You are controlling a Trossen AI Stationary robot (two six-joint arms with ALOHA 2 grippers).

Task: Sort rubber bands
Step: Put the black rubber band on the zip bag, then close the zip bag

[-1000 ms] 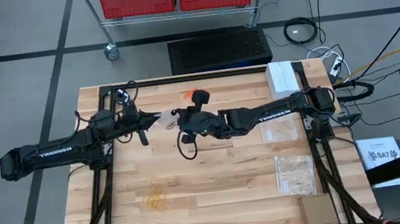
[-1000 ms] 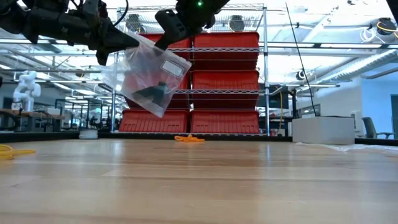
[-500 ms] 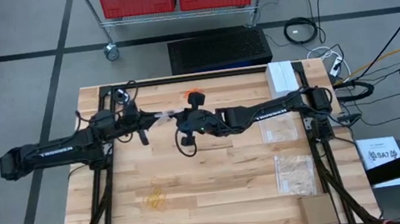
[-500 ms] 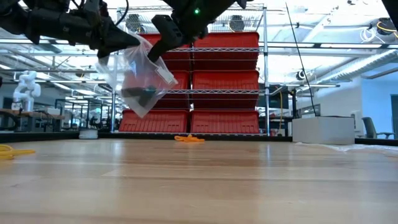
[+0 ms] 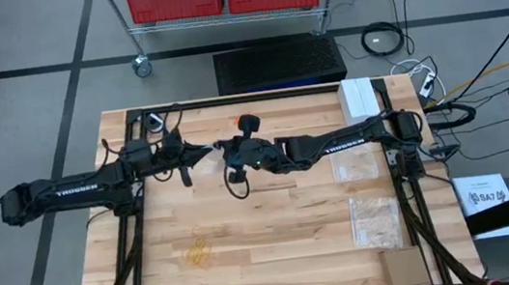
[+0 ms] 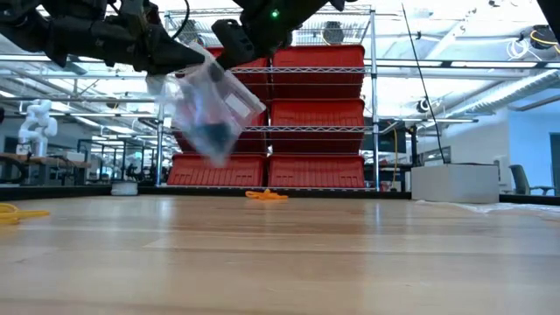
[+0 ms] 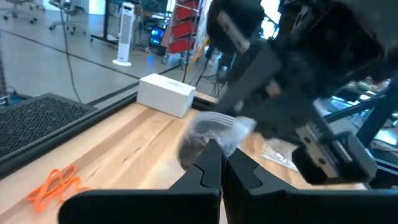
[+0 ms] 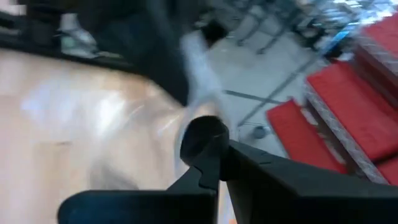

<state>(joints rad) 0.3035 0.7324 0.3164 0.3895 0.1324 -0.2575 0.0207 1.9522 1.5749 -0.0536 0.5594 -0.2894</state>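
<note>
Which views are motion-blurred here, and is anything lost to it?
Right wrist view: heavily smeared, only the right gripper reads. Low view: the clear plastic bag held in the air is blurred, its dark contents unreadable. High and left wrist views: sharp, with the orange rubber bands crisp on the wooden table.

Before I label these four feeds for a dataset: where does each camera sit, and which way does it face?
High: overhead, straight down on the table; both arms, left pincer and right pincer meeting on a bag.
Low: table height, level toward red bins; both arms hold the bag aloft.
Left wrist: on the left arm, past its shut fingers at the bag and orange bands.
Right wrist: on the right arm, past its shut fingers; blurred.
Shared: high and low both show the orange bands.
</note>
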